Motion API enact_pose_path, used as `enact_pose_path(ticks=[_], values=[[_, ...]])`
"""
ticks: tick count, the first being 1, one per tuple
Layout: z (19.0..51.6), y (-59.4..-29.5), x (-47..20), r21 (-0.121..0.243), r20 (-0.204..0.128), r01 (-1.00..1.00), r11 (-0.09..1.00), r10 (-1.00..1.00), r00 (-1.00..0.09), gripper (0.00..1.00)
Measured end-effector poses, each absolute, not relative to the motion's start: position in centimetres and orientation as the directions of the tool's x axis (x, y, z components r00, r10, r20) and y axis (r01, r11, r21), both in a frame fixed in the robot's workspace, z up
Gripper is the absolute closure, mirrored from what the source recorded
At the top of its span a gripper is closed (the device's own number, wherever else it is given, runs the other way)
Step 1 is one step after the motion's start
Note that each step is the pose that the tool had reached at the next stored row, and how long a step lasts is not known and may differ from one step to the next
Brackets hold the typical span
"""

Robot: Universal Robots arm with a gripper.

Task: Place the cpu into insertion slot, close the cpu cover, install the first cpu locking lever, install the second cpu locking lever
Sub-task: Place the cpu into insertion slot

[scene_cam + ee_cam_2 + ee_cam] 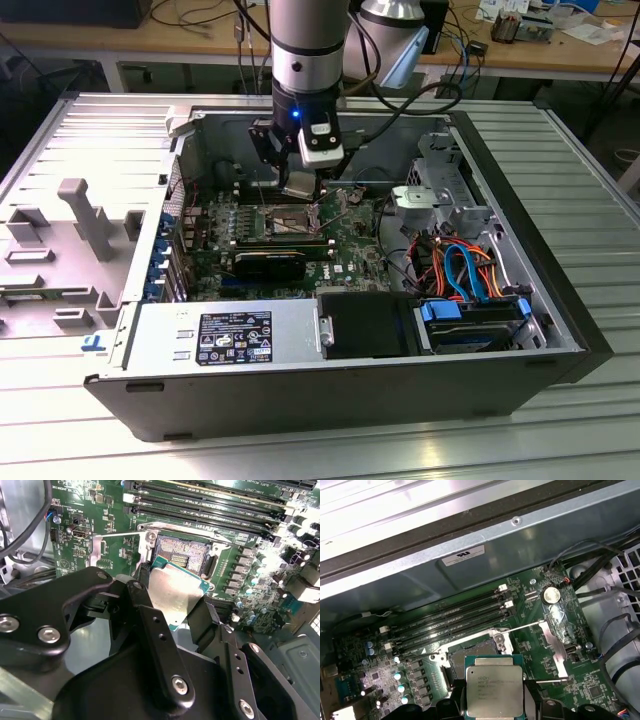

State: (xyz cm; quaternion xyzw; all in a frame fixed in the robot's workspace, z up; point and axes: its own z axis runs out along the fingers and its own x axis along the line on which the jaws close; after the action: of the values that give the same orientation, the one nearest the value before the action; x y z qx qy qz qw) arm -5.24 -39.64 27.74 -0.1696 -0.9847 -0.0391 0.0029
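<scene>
A ribbed metal table [600, 200] holds an open computer case [130, 390]. On the exterior view's left of the insertion slot [182, 555] sit blue clips [155, 260]. Just above the insertion slot hangs the gripper [176, 596], its two fingers squeezed on the edges of the cpu [494, 690], which does not touch it yet. The cpu cover [555, 645] stands open beside the insertion slot. On its right lie coloured cables [460, 265]. To do this well, I think the chip must go in flat, corners matched, down slowly, with no pushing.

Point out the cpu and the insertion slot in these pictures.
cpu [494, 692]: first wrist view, centre of its silvery metal top.
insertion slot [180, 550]: second wrist view, on the exposed contact field inside the metal rim.
</scene>
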Motion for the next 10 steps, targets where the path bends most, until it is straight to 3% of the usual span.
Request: enact_pose_path(ticks=[10], values=[[27.62, -39.64, -5.24, 0.076, 0.019, 0.36, 0.93, 0.36, -0.933, 0.45]])
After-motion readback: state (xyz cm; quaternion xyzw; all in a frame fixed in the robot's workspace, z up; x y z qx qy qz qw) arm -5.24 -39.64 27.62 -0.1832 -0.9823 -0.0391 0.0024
